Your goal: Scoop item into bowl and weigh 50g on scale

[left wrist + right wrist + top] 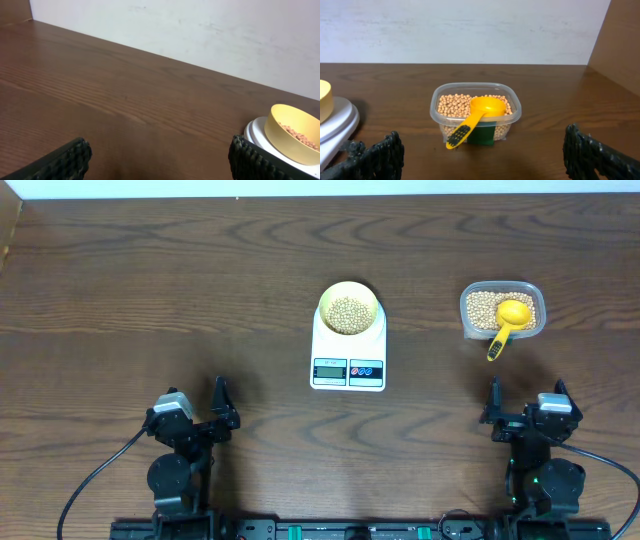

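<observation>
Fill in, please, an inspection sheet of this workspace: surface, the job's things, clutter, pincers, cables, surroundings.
Surface: dark wooden table, no loose beans seen on it.
Job's things: yellow bowl with beans stands on the white scale; its display is too small to read. To the right, a clear tub holds more beans and a yellow scoop, whose handle hangs over the rim.
Clutter: nothing seen.
Pincers: left pincer and right pincer are both open and empty, near the table's front edge.
Cables: black cables run from both pincers' wrists.
Surroundings: pale wall behind the table.
</observation>
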